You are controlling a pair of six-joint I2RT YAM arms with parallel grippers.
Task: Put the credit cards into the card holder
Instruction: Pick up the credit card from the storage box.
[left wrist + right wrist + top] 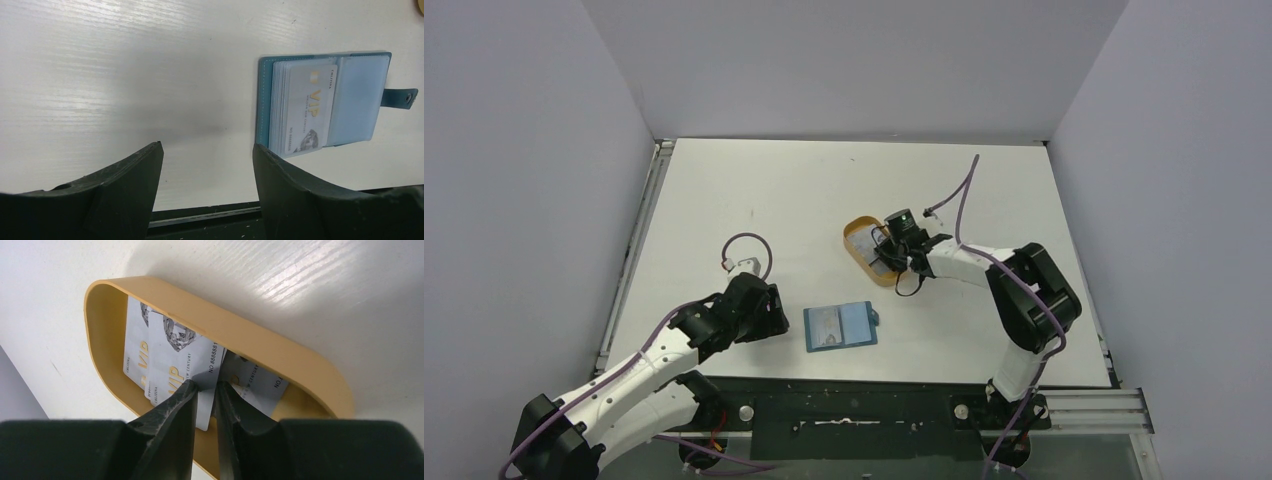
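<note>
Left pincer (pixel 207 147): open wide and holding nothing, low over the table (pixel 774 190) by its near edge, just left of the card holder.
Card holder (pixel 356 95): lying open and flat near the middle of the table's near edge. Long axis along that edge, snap tab (pixel 400 97) pointing to the table's right side.
Seated card (pixel 307 107): already in a clear pocket on the holder's left half. Right half looks empty.
Nearer arm: left for the holder, right for the loose cards.
Tray (pixel 260 342): orange-tan oval toward the table's middle, beyond the holder and a little right. Long axis slanting from far-left to near-right.
Credit cards (pixel 170 360): a few overlapping inside the tray, faces up, one propped against the wall.
Right pincer (pixel 206 387): down inside the tray, narrowed to a thin slot with one card's edge in it. Cannot tell whether actually pinched.
Bearing for the coming move: probably from the tray toward the near edge and slightly left to reach the holder, and likely turning the card's long side to match the pocket.
Risk: thin card slipping, or a neighbour dragged along.
</note>
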